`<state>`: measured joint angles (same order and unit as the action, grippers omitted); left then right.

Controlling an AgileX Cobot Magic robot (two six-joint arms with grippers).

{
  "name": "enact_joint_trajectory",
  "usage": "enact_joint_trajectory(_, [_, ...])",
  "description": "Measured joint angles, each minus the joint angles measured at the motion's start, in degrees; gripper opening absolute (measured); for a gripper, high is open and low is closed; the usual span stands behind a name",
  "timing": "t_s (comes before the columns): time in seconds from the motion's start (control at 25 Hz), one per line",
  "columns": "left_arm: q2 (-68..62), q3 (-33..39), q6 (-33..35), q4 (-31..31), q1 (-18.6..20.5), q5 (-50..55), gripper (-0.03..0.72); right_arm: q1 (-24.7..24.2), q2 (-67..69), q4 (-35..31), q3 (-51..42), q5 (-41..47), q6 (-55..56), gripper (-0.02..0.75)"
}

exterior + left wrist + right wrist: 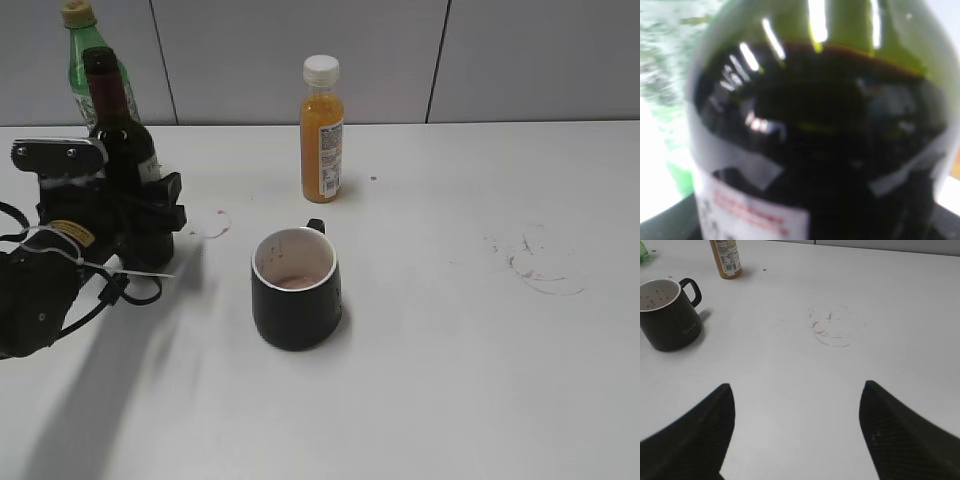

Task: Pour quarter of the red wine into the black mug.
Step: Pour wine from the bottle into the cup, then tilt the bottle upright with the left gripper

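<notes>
— Left end effector [135, 215] first: what has it got?

— Its dark fingers sit on either side of the lower body of the red wine [125, 160], closed against the glass. That bottle is held upright at the far left, just in front of a green plastic bottle [82, 60]. In the left wrist view the wine bottle [815, 135] fills the frame, blurred, with the dark liquid line high in the glass and a white label low down.

— And the right end effector [797, 432]?

— Spread wide with nothing between its two dark fingers, hanging over bare counter. It does not appear in the exterior view.

— Where is the black mug [295, 288]?

— Upright near the middle of the counter, well apart from the wine, handle turned away from the exterior camera. Faint pinkish residue shows on its white inside. An orange juice bottle [321, 130] stands behind it. Reddish ring stains [535, 265] mark the counter to the right.
</notes>
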<state>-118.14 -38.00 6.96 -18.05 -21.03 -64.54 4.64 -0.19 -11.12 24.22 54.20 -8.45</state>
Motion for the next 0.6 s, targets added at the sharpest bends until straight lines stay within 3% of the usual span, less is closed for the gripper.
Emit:
enact_joint_trajectory(0.24, [6.4, 6.8, 2.8, -6.1, -2.9, 0.1, 0.547, 0.0, 0.0, 0.0, 0.0, 0.0, 0.0, 0.586])
enact_joint_trajectory(0.6, [12.6, 11.9, 11.3, -17.3, -14.3, 0.0, 0.547, 0.0, 0.0, 0.0, 0.0, 0.0, 0.0, 0.586])
